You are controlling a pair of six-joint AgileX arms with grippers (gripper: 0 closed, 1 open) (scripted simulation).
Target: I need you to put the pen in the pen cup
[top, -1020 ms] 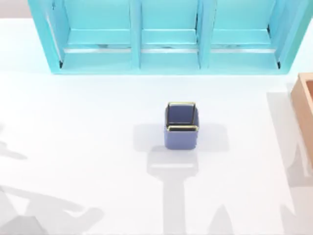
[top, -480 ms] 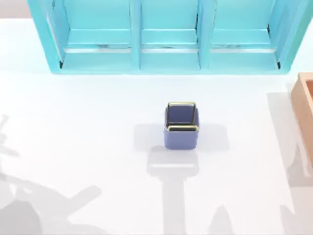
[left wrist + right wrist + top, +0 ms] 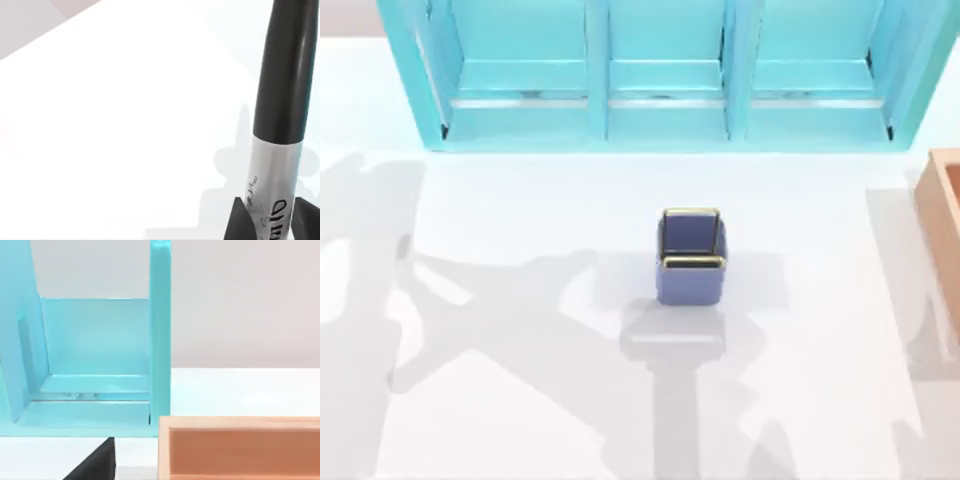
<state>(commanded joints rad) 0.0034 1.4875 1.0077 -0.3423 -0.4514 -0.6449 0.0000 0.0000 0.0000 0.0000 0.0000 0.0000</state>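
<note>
Top view: the pen cup [image 3: 691, 256] stands upright near the middle of the white table [image 3: 520, 220], its mouth open to the ceiling; the turquoise shelf unit [image 3: 660, 75] runs along the far edge and an orange-brown box [image 3: 945, 215] sits at the right edge.
Left wrist view: the pen [image 3: 277, 120] fills the near field — black cap end pointing away from the camera, silvery barrel with dark lettering toward it.
Left end effector [image 3: 272, 220]: closed on the pen, dark fingers [image 3: 239, 220] pressed to either side of the silver barrel low down; the pen is off the table, carried in the air.
Right wrist view: a black fingertip [image 3: 95, 465] juts toward the shelf unit and the box; whether that end effector is open or closed I cannot tell — the right arm looks parked on the right side.
Handling, as I judge it: light, stiff, smooth and round, so apt to swivel or slip between flat pads.
Where to hold: the grip on the barrel, clear of the cap, seems sound; it leaves one end free to go into the cup.
</note>
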